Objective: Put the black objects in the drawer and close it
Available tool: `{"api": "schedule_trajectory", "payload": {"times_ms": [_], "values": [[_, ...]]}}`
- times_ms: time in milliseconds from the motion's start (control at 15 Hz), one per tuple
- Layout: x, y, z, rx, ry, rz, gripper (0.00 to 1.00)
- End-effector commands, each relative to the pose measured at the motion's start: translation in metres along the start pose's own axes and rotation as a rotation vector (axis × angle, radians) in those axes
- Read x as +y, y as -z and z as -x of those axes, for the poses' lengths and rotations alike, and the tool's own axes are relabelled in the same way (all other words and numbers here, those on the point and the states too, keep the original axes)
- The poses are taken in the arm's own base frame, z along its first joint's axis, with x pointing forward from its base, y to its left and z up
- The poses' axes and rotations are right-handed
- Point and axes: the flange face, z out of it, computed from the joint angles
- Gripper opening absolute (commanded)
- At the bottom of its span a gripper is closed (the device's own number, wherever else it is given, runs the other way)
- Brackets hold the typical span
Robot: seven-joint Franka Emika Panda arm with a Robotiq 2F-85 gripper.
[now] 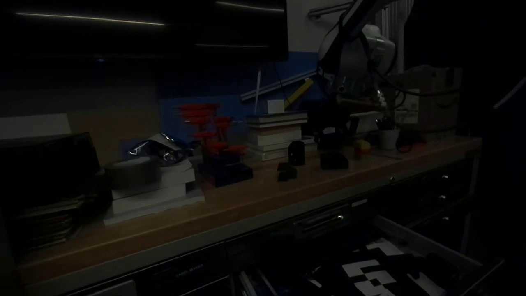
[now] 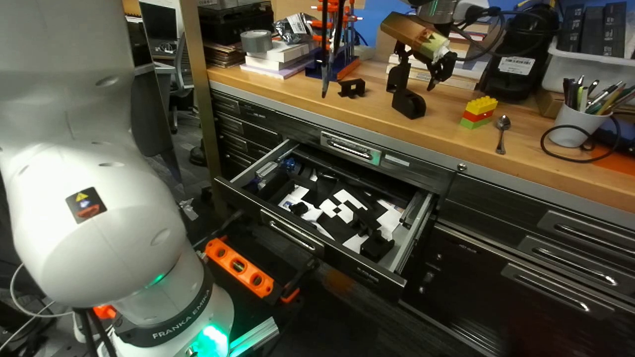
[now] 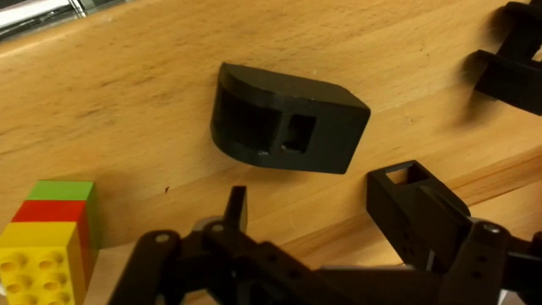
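Observation:
A rounded black block (image 2: pixel 409 104) lies on the wooden bench; it is central in the wrist view (image 3: pixel 292 123). An upright black block (image 1: pixel 296 153) stands behind it, partly covered by a finger in the wrist view (image 3: pixel 387 203). A small black bracket (image 2: pixel 352 88) lies to one side, cut off at the wrist view's edge (image 3: pixel 514 67). My gripper (image 3: pixel 338 207) is open and empty above the bench. In an exterior view the gripper (image 2: pixel 417 74) hangs above the rounded block. The drawer (image 2: pixel 347 260) is pulled open below, with a black-and-white insert and several black pieces inside.
A yellow, red and green toy block (image 2: pixel 478 113), a spoon (image 2: pixel 502 134) and a pen cup (image 2: pixel 578 124) share the bench. Behind stand books (image 1: pixel 273 135), a red-handled tool stand (image 1: pixel 224 170) and a black boxy device (image 2: pixel 518 59). An orange level (image 2: pixel 238 267) lies below the drawer.

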Motion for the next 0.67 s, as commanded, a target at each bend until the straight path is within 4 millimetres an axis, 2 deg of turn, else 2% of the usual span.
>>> {"api": "schedule_trajectory", "payload": {"times_ms": [0, 267, 600], "values": [[-0.001, 0.009, -0.010, -0.080, -0.024, 0.046, 1.00], [-0.002, 0.014, -0.005, -0.131, -0.038, 0.040, 1.00], [-0.002, -0.004, 0.005, -0.219, -0.069, 0.012, 1.00]]}}
